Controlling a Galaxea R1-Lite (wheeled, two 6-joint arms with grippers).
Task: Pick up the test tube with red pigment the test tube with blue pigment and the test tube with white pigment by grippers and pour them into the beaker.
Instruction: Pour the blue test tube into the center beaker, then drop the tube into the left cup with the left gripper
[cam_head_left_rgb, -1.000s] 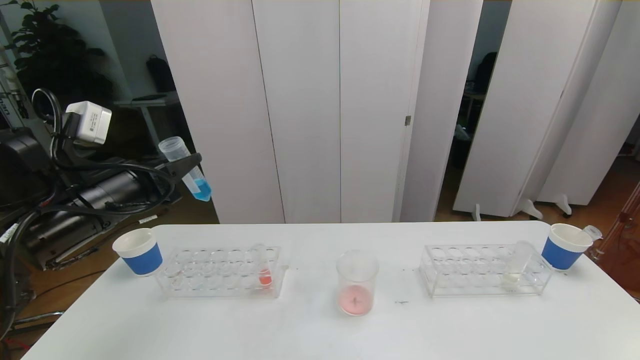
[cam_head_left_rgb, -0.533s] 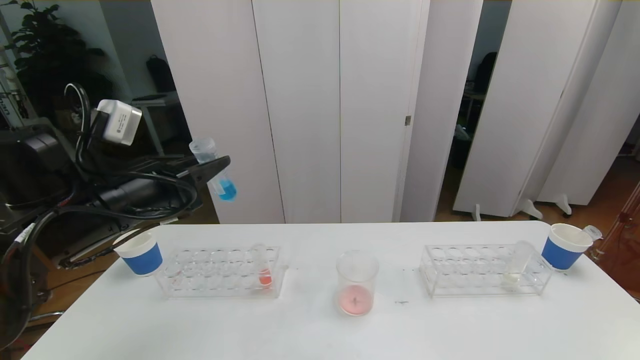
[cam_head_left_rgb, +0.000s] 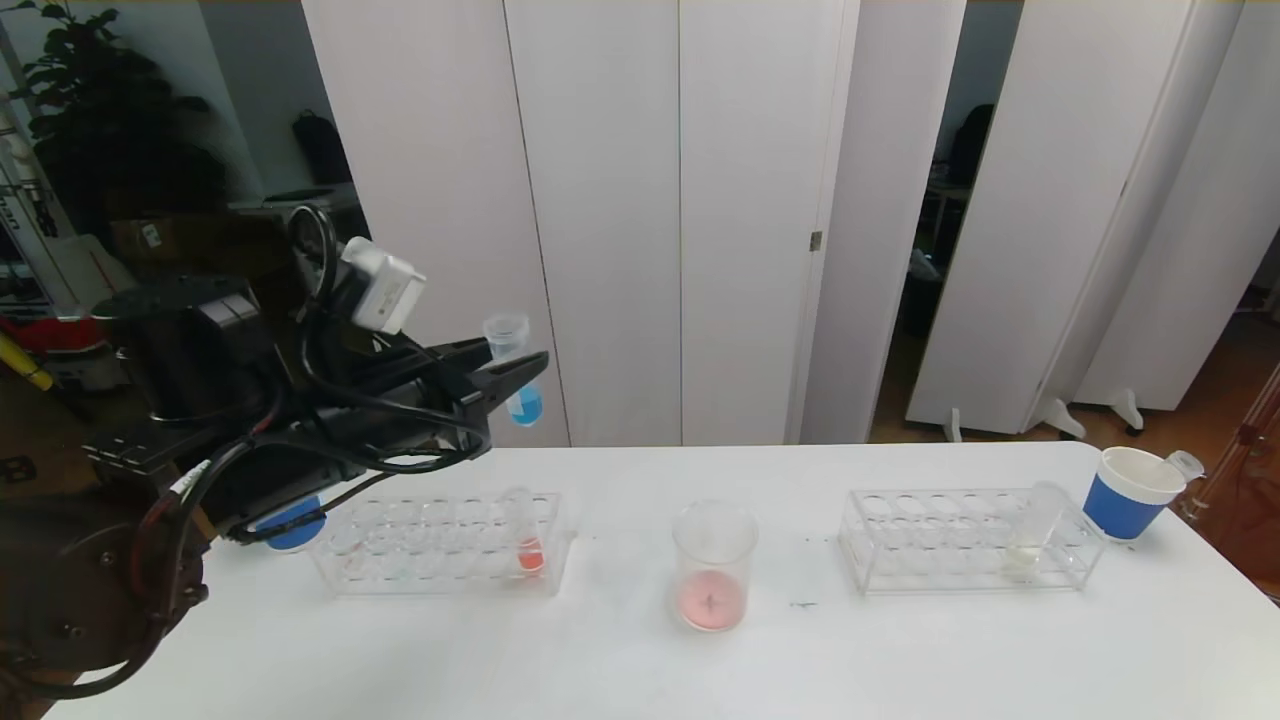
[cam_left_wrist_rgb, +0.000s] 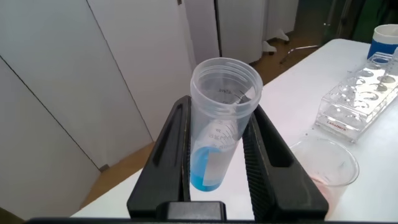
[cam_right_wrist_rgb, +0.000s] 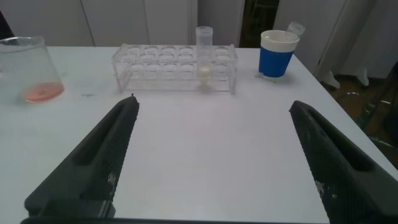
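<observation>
The left gripper (cam_head_left_rgb: 515, 372) hangs in the air above the far left part of the white table (cam_head_left_rgb: 640, 660), its two black fingers (cam_left_wrist_rgb: 177, 155) clamped on the test tube with blue pigment (cam_head_left_rgb: 517, 372). The tube stands nearly upright between them, open mouth up, blue liquid pooled at its rounded bottom. From the beaker (cam_head_left_rgb: 713, 565), this gripper lies at about ten o'clock in the head view, raised well clear of the tabletop.

The beaker stands at the centre of the table with a shallow pink-red layer on its base. At its nine o'clock sits a clear tube rack (cam_head_left_rgb: 440, 545) holding one tube with orange-red liquid (cam_head_left_rgb: 526, 540); a blue paper cup (cam_head_left_rgb: 292, 522) beyond it is mostly hidden behind the left arm. At the beaker's three o'clock is a second clear rack (cam_head_left_rgb: 965, 540), with the test tube with white pigment (cam_head_left_rgb: 1030, 535) standing in a slot near its right end. Another blue paper cup (cam_head_left_rgb: 1130, 492) stands just past that rack.

The right gripper (cam_right_wrist_rgb: 217, 155) is low over the near right part of the table, jaws spread wide with nothing between them.
</observation>
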